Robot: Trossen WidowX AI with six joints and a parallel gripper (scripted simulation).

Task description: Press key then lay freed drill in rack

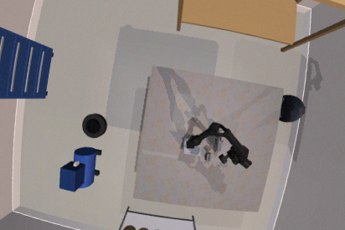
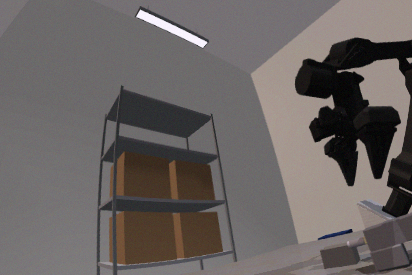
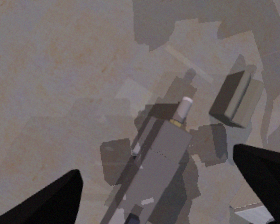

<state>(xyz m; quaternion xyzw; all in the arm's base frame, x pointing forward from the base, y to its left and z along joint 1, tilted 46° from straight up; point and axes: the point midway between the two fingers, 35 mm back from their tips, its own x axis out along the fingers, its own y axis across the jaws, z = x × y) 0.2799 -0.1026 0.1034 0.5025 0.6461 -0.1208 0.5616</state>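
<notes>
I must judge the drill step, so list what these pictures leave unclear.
- Top view: the drill and rack are too small, though the arm leaves them mostly uncovered.
- Exterior view: the right edge cuts off the grey blocks; the key cannot be picked out.
- Wrist view: the drill is blurred among shadows, so whether it sits stuck or freed cannot be told.
- Wrist view: the open claw shows only its fingers, cut by the edges.

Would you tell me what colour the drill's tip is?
White, on a grey drill; the wrist view shows it best.
</notes>
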